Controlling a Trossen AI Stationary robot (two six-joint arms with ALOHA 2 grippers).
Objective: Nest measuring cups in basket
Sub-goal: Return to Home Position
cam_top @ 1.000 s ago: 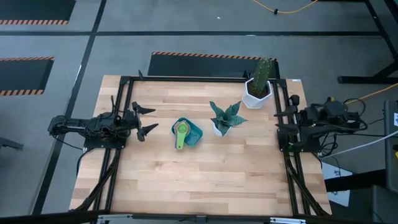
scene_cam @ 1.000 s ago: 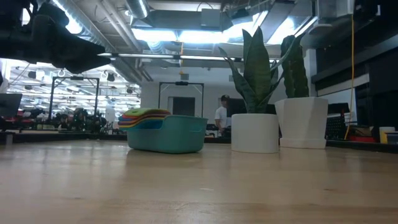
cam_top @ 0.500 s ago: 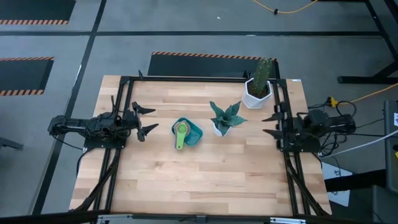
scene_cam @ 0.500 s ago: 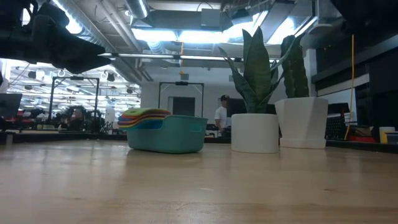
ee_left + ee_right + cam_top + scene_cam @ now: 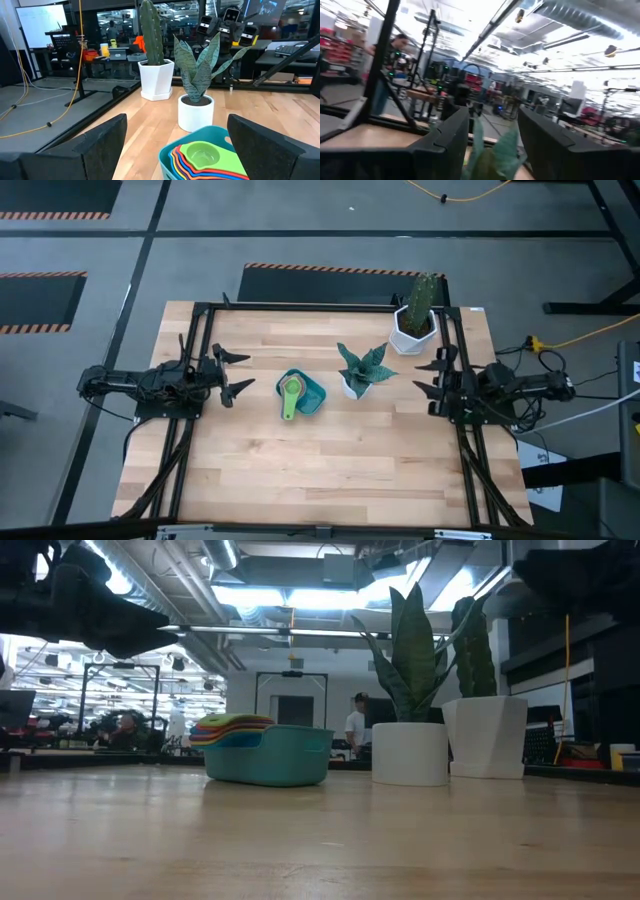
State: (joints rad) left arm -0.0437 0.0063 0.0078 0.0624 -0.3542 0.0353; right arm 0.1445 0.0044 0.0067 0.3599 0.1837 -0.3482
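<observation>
The teal basket [image 5: 316,396] stands on its base at the table's middle. The measuring cups [image 5: 292,392] lie stacked inside it, a green one on top with its handle toward the near edge. The low view shows the stack's coloured rims [image 5: 232,726] above the basket's wall [image 5: 270,758]. My left gripper [image 5: 243,372] hovers open at the table's left, pointing level at the basket [image 5: 167,152] and touching nothing. My right gripper [image 5: 424,377] hangs open over the table's right rail, pointing toward the plants, with nothing between its fingers.
A spiky green plant in a small white pot [image 5: 360,372] stands just right of the basket. A cactus in a white pot [image 5: 414,320] stands at the far right. Black frame rails [image 5: 190,410] run along both sides. A person [image 5: 355,726] stands in the room behind.
My right gripper has swung out from beside the right rail toward the table's left and come down, so that its open fingers now show over the table's right edge. The basket, the cups and my left arm have kept still.
</observation>
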